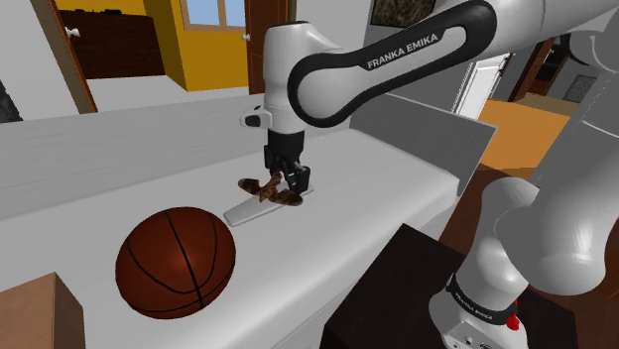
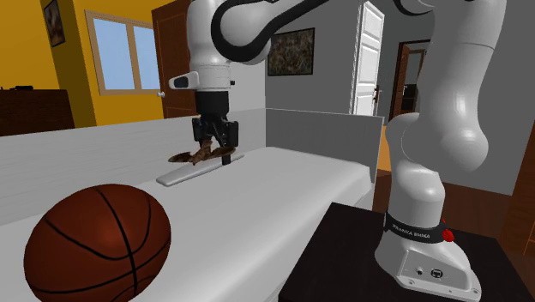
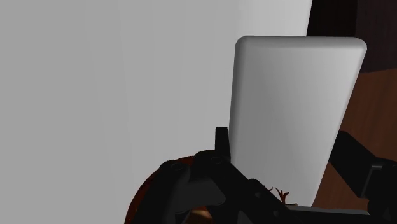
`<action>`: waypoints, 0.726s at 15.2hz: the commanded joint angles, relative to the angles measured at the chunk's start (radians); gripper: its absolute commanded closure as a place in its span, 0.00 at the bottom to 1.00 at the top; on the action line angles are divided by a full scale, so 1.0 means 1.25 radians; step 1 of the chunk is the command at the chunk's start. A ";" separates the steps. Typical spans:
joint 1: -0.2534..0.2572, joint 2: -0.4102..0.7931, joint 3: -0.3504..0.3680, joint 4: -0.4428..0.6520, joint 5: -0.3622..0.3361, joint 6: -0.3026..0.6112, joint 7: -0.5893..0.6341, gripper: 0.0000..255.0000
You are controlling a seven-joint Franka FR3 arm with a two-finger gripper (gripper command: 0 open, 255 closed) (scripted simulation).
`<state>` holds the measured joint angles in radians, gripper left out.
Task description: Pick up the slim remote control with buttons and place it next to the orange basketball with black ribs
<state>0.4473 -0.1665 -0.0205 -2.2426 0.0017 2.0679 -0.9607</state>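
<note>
Nearest the shoulder camera, the orange-brown basketball (image 1: 177, 260) with black ribs rests on the white surface (image 1: 377, 198), close to its near edge and well apart from the gripper (image 1: 290, 181). The dark stand (image 1: 397, 288) sits beside the surface's long edge, at the shoulder view's right. Further in, about midway across the surface, the gripper points straight down over one end of the remote control (image 1: 243, 210), a slim, plain pale grey slab with rounded corners. In the wrist view the two black fingers (image 3: 221, 143) stand one at each long side of the slab and bear against it: clenched on the remote control. Its other end points roughly toward the basketball. Whether the slab is clear of the surface cannot be told. A ragged brown object (image 1: 263, 188) lies just beside the gripper, touching the remote control. Readable writing: "FRANKA EMIKA" in white on the arm (image 1: 397, 55). Beyond the surface's far edge stand a yellow wall (image 1: 169, 50) and a window (image 1: 213, 12)
</note>
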 commanded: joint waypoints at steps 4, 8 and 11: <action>0.000 0.022 -0.001 -0.034 0.000 0.057 -0.001 1.00; 0.000 0.043 -0.001 -0.058 0.001 0.101 -0.002 1.00; 0.000 0.060 -0.001 -0.074 0.002 0.135 -0.002 1.00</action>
<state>0.4463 -0.1050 -0.0225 -2.3323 0.0034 2.2205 -0.9646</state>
